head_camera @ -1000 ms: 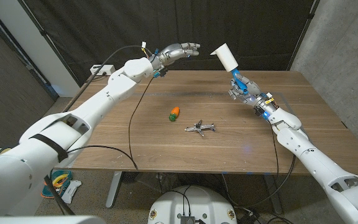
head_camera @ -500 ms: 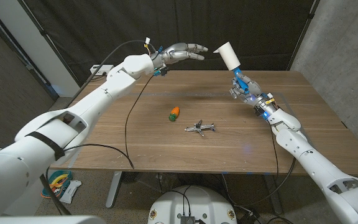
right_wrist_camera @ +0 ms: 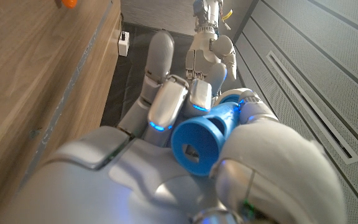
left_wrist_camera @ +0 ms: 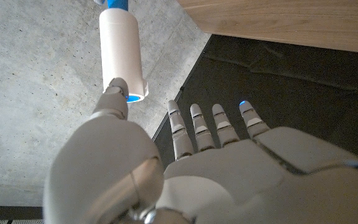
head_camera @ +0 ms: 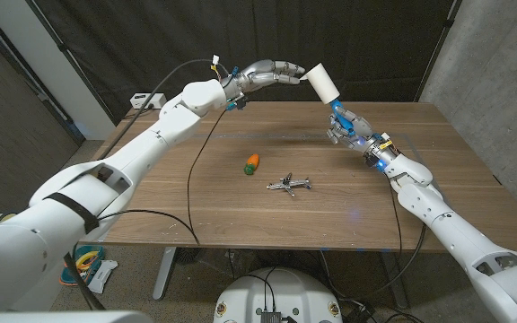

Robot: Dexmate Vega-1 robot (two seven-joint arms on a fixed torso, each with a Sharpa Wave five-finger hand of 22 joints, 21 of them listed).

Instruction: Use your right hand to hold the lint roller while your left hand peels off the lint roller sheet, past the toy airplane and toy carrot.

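**Left hand meets the roller's tip above the far edge**

Wooden table (head_camera: 240, 206) carries a toy airplane (head_camera: 289, 185) and toy carrot (head_camera: 252, 162) near the middle. Farther back, the right hand (head_camera: 346, 126) grips the lint roller (head_camera: 322, 82) by its blue handle, roll raised. The left hand (head_camera: 270, 73) touches the roll's end, fingers loosely spread; whether it pinches a sheet is hard to tell.

Left robot hand (head_camera: 272, 72) advanced to lint roller (head_camera: 322, 83), fingertips now touching its white roll end.
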